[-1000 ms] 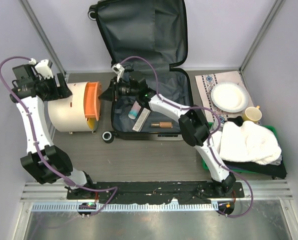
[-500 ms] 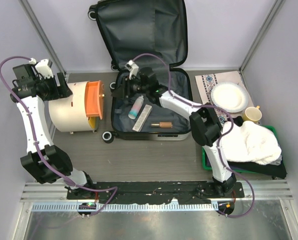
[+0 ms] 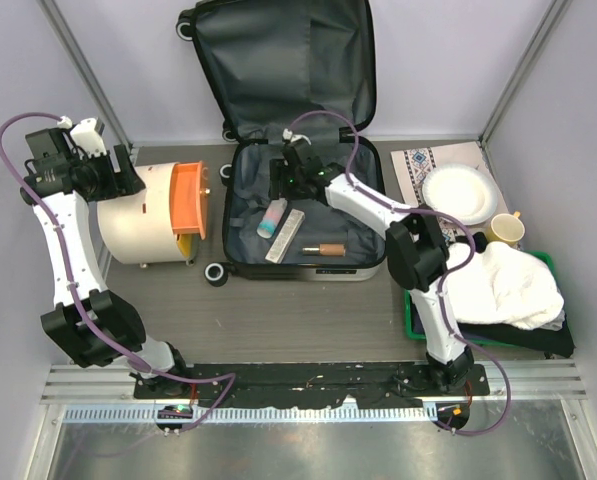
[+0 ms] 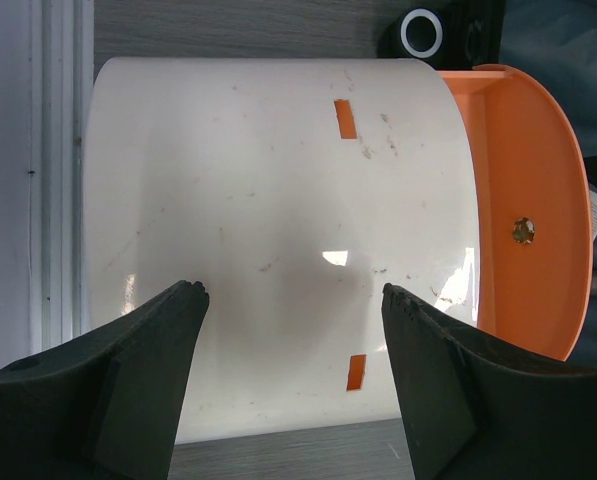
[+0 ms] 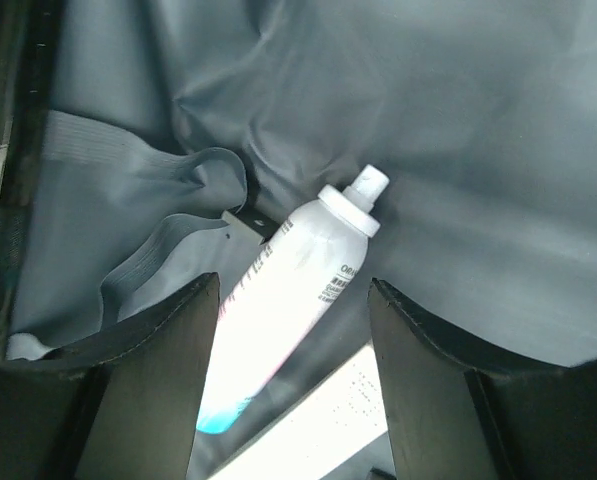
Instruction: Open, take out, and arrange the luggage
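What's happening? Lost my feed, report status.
Right gripper open, over bottle in open luggage. Left gripper open, over bin. Nothing blocks bottle.

Swinging right gripper [image 3: 279,187] rightward from beside orange drawer [image 3: 186,200], arriving over spray bottle [image 3: 272,217] inside luggage [image 3: 350,212]; spreading jaws wider than before.

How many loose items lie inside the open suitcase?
3: a white bottle at the left, a flat box beside it, a brown tube right. Folds may hide more.
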